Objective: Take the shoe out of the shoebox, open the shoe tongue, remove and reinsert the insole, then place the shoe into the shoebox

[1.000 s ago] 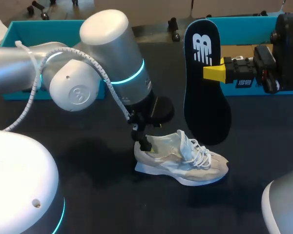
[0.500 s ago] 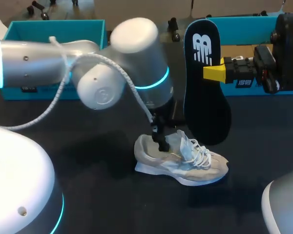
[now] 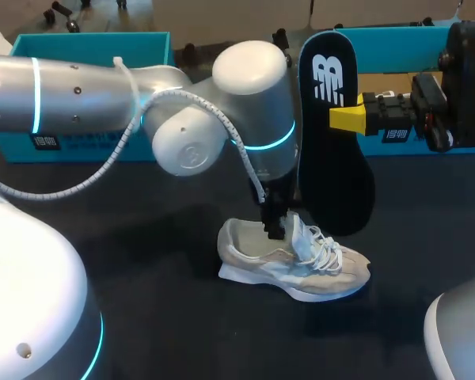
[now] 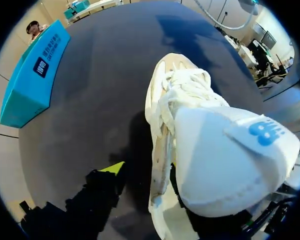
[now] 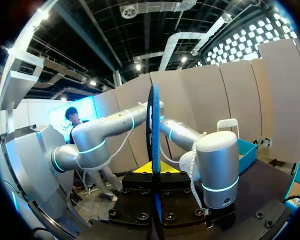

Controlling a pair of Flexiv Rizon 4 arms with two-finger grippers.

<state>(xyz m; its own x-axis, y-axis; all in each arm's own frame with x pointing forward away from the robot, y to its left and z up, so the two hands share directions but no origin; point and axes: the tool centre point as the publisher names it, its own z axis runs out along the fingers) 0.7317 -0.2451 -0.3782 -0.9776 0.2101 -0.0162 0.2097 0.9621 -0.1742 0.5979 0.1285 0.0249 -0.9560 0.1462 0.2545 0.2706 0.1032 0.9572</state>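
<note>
Tabletop (image 3: 142,261), black and matte, under everything. Next in bulk, silver left arm (image 3: 103,95) with glowing cyan rings, in from the left side and bent down past the middle.

At the back edge, two teal cardboard shoebox halves: one (image 3: 87,47) behind the left arm, the other (image 3: 372,146) behind the right arm's wrist, brown inside.

Then dark navy foam insole (image 3: 336,182) with a white logo, held upright above the table, broad end down, lower end just behind the sneaker's laces in the head view. Clamped at its waist by right gripper (image 3: 340,119), yellow tips pressed on both faces; edge-on between those tips in the right wrist view.

Below, cream-and-white lace-up sneaker (image 3: 293,261), resting on its sole near the table's middle, toe toward the right, outside both box halves. At the sneaker's opening, left gripper (image 3: 275,226), down just heelward of the lacing; partly open; whether closing, cannot tell.

Smallest, pale padded shoe tongue (image 4: 230,160) with a blue logo patch, raised and close before the left wrist camera, white laces (image 4: 190,87) bunched ahead of it.
</note>
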